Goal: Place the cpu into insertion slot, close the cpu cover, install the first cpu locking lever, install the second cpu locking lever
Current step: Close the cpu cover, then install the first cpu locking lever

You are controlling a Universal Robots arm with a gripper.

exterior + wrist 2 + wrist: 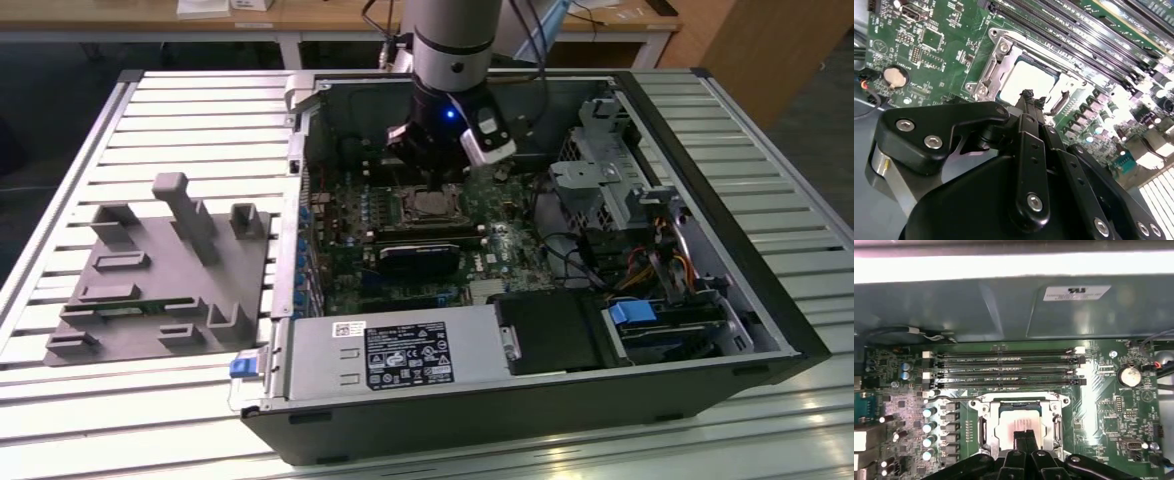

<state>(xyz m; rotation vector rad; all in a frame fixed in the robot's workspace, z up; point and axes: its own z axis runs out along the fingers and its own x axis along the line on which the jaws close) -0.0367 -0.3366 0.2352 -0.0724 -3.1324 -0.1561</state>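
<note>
The cpu [1015,421] lies flat in the insertion slot [430,207] on the green motherboard, its pale metal top [1026,80] showing. The cpu cover [982,412] is a silver frame lying down around the chip, with screws at its corners [1003,47]. My gripper [1024,434] hangs just above the chip, its two black fingers pressed together with nothing between them. Its tips [1028,95] point at the chip's near edge. In the exterior view the gripper [430,170] reaches down into the open computer case right over the socket.
Several long black memory slots [1004,367] run beside the socket, and a coin battery [1128,375] sits off to one side. A black block [416,255], the power supply [387,350] and a drive cage [601,180] crowd the case. A grey fixture [160,270] stands at the exterior view's left.
</note>
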